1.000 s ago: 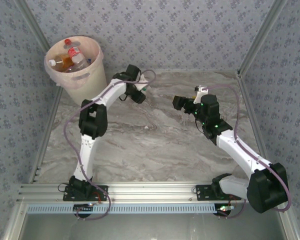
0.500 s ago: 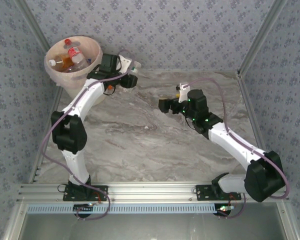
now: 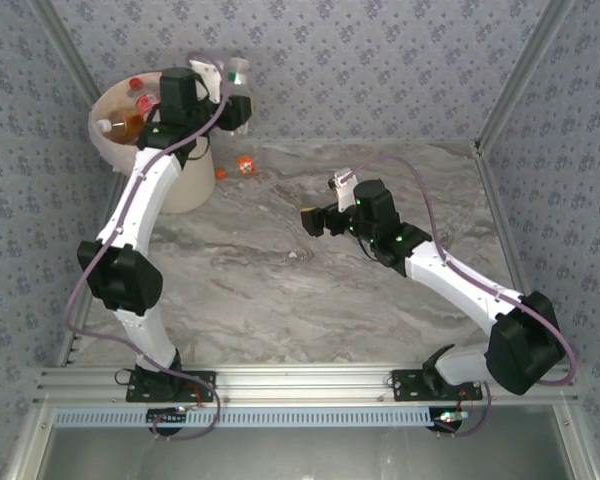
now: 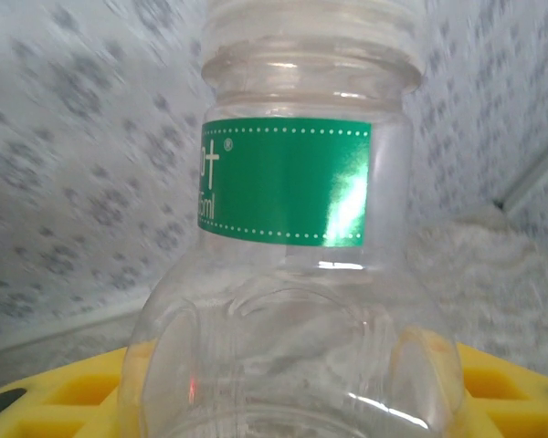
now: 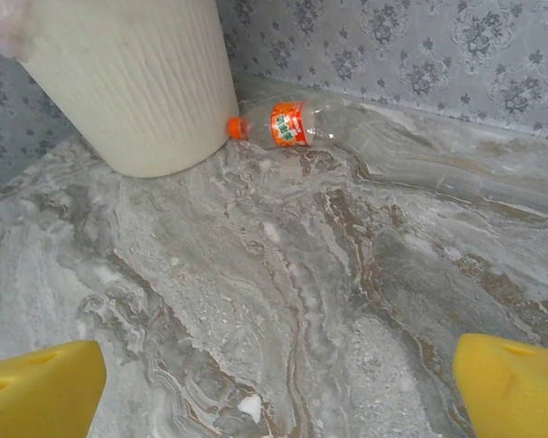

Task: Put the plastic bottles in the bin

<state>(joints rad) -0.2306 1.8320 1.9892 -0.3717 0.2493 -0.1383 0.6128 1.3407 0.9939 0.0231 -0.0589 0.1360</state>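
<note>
At the far left corner of the tabletop (image 3: 310, 300) stands the cream bin (image 3: 188, 188), with several plastic bottles (image 3: 140, 105) already lying inside it, one showing a red cap. The left arm reaches up past the rim. The left pincer (image 3: 236, 92) is clamped on a clear, green-labelled bottle (image 4: 288, 182), held raised just right of the rim in the overhead view. On the wrist view the bottle sits between the yellow pads (image 4: 64, 401).

Further right, an orange-labelled bottle (image 5: 297, 123) lies on its side on the tabletop, its orange cap touching the bin's ribbed wall. Right again, near mid-table, the right pincer (image 3: 310, 220) hangs well apart from that bottle, its yellow fingertips (image 5: 36, 388) spread wide with nothing between them.
</note>
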